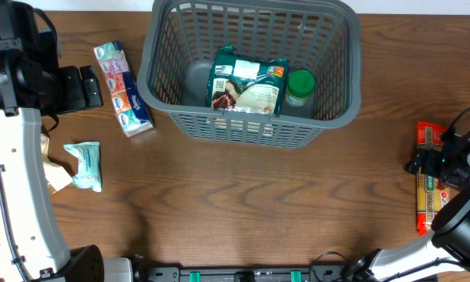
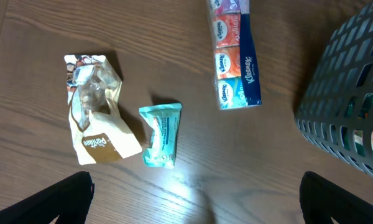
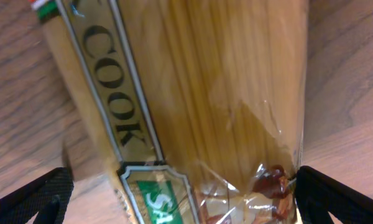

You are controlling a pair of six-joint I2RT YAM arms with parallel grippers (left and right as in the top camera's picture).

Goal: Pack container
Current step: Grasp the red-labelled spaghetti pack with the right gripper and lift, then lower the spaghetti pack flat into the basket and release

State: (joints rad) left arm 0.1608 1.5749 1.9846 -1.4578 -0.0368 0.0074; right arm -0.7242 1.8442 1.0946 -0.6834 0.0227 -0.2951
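Inside the container lie bag and jar; tissues sit left.

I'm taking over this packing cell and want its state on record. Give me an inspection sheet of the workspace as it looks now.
Surface: brown wood-grain table, no spills seen.
Job's things: large dark grey slotted plastic basket at the far edge, holding a green-and-white food pouch and a green-lidded jar.
Clutter: multicoloured strip of tissue packs, small teal packet and crumpled tan snack bag on the left; long clear spaghetti packet on the right.
Grippers: left gripper open, holding nothing; right gripper open over the spaghetti packet.
Cables: black cable beside the right arm.
Surroundings: white strip beyond the far table edge, metal rail with green parts at the near edge.
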